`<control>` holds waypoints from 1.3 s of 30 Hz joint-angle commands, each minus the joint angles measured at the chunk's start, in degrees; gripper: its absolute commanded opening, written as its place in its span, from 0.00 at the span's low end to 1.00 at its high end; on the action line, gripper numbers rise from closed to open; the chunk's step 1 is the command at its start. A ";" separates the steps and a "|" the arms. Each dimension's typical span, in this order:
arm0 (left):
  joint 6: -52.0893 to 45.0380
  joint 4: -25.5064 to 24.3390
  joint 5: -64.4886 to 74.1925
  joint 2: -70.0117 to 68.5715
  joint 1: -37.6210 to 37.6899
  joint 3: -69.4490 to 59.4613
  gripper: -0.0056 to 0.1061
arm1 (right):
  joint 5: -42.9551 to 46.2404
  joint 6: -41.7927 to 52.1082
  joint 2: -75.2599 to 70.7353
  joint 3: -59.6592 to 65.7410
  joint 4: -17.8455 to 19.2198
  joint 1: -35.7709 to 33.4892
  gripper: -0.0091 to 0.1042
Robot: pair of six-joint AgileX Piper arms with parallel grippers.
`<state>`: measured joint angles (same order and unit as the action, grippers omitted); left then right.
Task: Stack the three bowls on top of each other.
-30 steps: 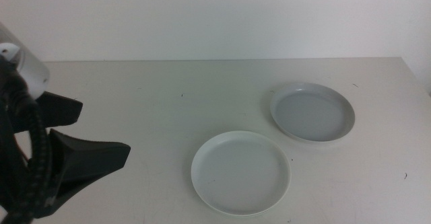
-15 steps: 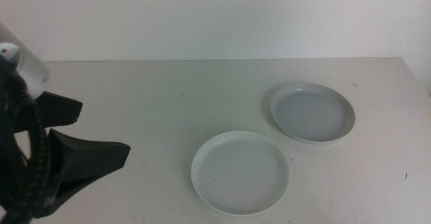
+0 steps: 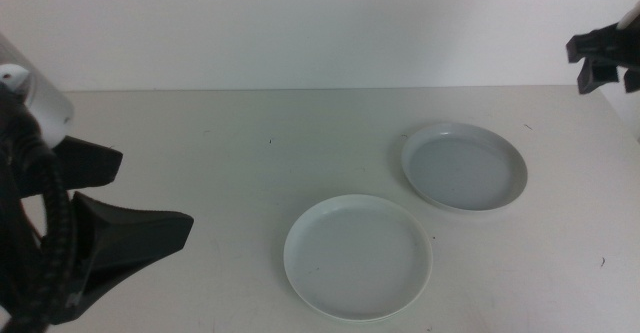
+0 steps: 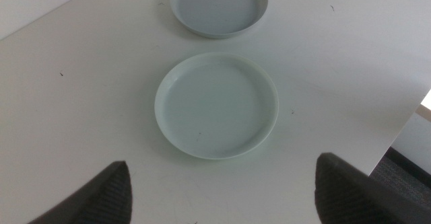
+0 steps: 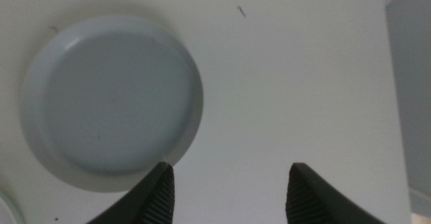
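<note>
Right gripper [image 3: 603,61] high to the right of grey-blue bowl [image 5: 111,103]; jaws apart

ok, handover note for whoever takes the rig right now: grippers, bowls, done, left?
Left gripper: open, empty, high at the table's left side, facing the bowls.
Right gripper: open, empty, high at the right edge, to the right of the far right bowl.
Bowls: only two show. The mint green bowl sits near the front centre; the grey-blue bowl sits behind it to the right, apart from it. No third bowl is in any view.
Done: nothing stacked.
Left: all stacking; find the third bowl first.
</note>
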<state>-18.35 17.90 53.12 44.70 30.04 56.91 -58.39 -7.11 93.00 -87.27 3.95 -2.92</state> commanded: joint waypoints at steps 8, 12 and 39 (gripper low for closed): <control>0.30 1.21 -3.57 -0.27 0.29 1.52 0.88 | 2.38 -0.66 8.37 -3.65 -3.95 3.06 0.46; 0.30 1.21 -3.57 -0.27 0.29 1.52 0.88 | 5.13 -1.35 12.91 -3.71 -5.59 3.26 0.46; 0.30 1.21 -3.57 -0.27 0.29 1.52 0.88 | 15.57 -1.49 28.10 -4.24 -9.46 3.20 0.47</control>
<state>-18.35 17.76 53.12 44.70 30.04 56.91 -44.04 -8.95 123.56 -90.07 -5.63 -0.12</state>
